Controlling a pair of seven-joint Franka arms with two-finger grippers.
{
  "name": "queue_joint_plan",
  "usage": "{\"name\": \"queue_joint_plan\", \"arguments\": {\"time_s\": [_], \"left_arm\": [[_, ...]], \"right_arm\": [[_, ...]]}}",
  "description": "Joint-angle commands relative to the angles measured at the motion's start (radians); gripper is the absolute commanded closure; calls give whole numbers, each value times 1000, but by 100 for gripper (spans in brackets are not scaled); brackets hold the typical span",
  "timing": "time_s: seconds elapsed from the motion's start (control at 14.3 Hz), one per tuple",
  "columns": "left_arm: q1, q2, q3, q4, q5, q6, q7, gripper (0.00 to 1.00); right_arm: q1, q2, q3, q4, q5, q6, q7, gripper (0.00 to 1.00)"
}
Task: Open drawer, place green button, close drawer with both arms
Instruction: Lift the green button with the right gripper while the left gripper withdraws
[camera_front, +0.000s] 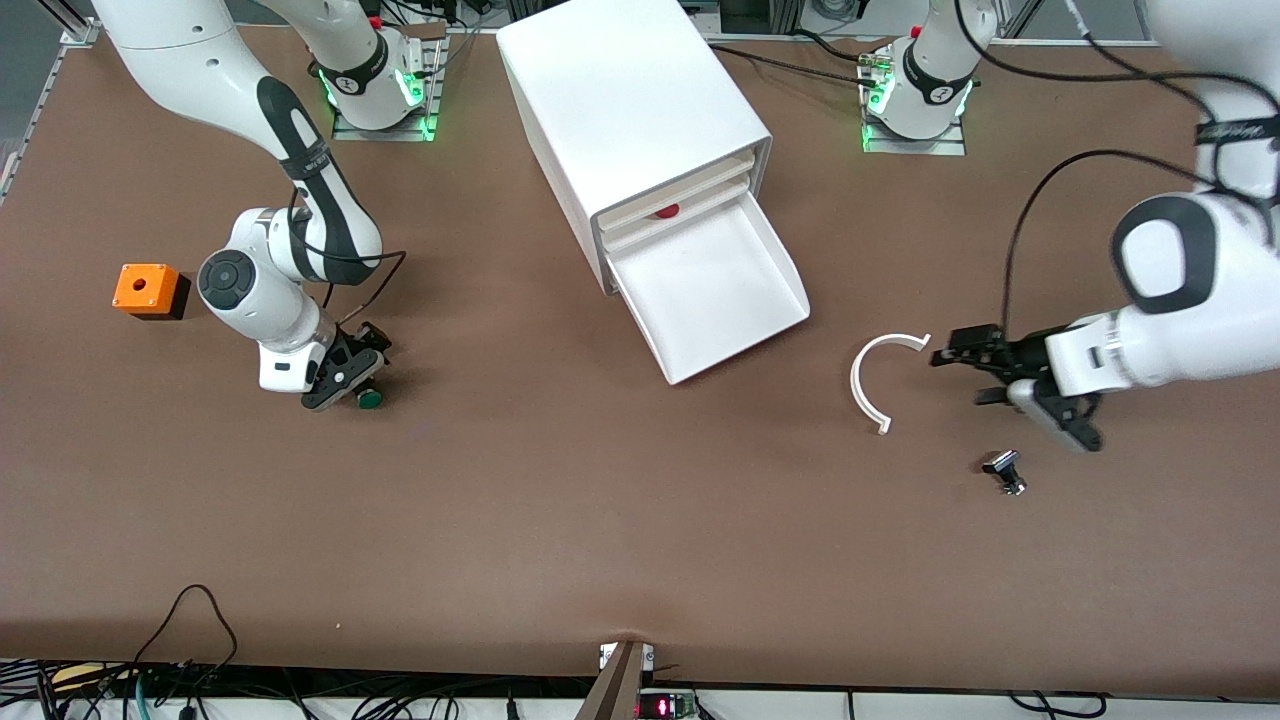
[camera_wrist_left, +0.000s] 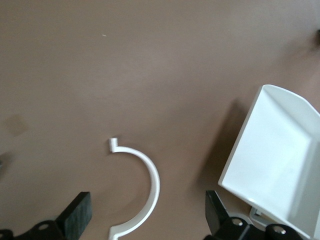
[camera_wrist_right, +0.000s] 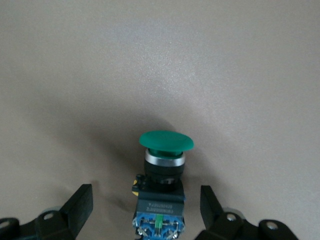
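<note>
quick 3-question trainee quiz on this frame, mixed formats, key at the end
1. True or false: the drawer is pulled out of the white cabinet.
2. The button lies between the open fingers of which gripper? A) left gripper B) right gripper
3. Fill in: the left gripper hangs open beside the white curved ___.

Key: 1 true; 2 B; 3 strip.
</note>
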Motion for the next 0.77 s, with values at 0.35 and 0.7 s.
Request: {"name": "queue_joint_plan", "arguments": {"time_s": [0.35,0.7], "left_arm": [[82,-155,-7,13,247,-93,-179,0],[87,-164,12,179,373,-297,-370,0]], "right_arm": [[-14,-4,5,-10,24,20,-109,83],[-12,-27,5,70,24,-90,-112,89]]}}
